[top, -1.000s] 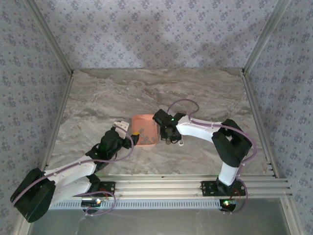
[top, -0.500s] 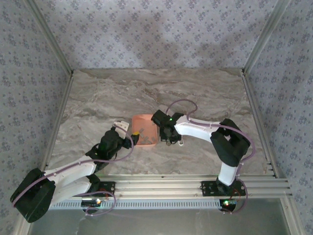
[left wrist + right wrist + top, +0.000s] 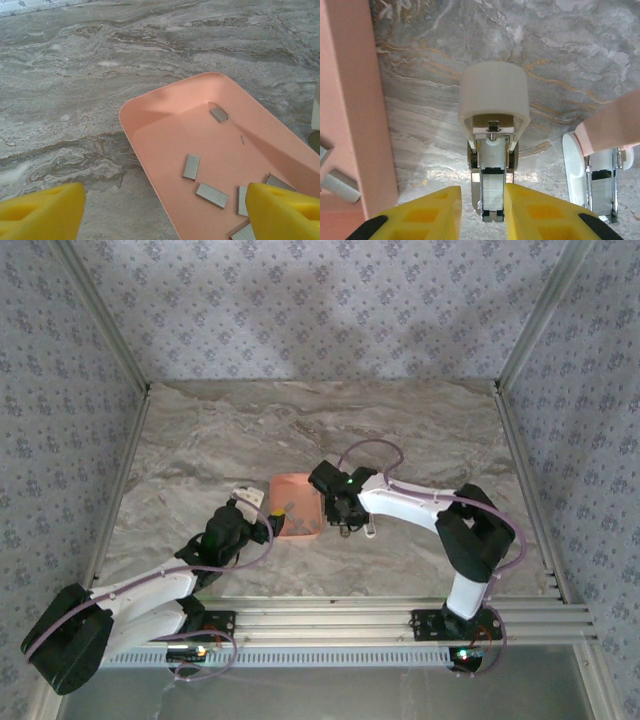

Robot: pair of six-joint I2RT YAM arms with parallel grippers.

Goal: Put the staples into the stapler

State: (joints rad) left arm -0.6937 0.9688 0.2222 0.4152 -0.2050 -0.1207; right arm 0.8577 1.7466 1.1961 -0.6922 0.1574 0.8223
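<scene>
The right tool (image 3: 482, 200) has let go of the open stapler (image 3: 493, 95) on the table (image 3: 570, 50) just beside the orange tray (image 3: 150, 105); it should move clear while the spread-wide left tool (image 3: 162, 215) stays by the tray.

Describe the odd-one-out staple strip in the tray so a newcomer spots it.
On the grey marbled table, find the salmon-orange square tray. Most short grey metal staple strips in it lie bunched at the left wrist camera's end. This strip lies alone near the far wall, well apart from them.
</scene>
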